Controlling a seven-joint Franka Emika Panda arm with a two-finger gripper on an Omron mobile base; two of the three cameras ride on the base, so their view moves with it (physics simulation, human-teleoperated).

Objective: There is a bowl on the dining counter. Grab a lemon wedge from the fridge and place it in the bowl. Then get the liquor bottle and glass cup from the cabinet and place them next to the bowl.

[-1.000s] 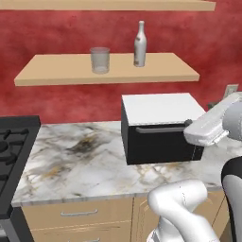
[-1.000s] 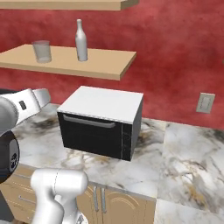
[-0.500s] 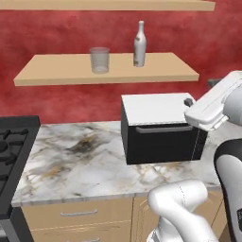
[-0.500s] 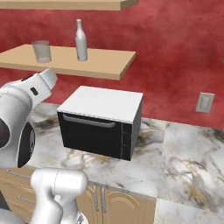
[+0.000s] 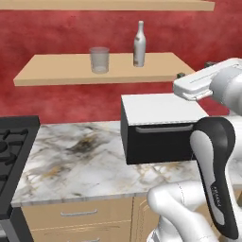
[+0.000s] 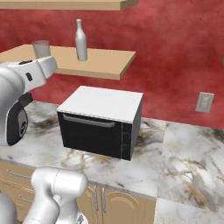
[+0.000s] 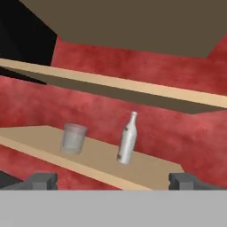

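Note:
The liquor bottle (image 5: 139, 43) (image 6: 80, 40) (image 7: 127, 138), pale with a narrow neck, stands upright on the light-wood cabinet shelf (image 5: 61, 71) (image 6: 105, 63) (image 7: 102, 165) against the red wall. The clear glass cup (image 5: 99, 59) (image 6: 41, 48) (image 7: 73, 138) stands upright to the bottle's left, apart from it. My gripper (image 7: 114, 181) is open and holds nothing. It faces the shelf front from a distance, at about shelf height, and its fingertips (image 7: 42, 181) frame both objects. The bowl, dining counter, lemon wedge and fridge are out of view.
A black oven box with a white top (image 5: 160, 127) (image 6: 100, 118) sits on the marble wall counter (image 5: 75, 160) (image 6: 183, 166) under the shelf. A stove (image 5: 12, 146) lies at the left. A second shelf (image 5: 94, 4) hangs above. A wall outlet (image 6: 204, 102) is at the right.
My hand has risen from beside the oven box to about the height of the shelf. The bottle and the cup have not moved. The jaws have stayed open.

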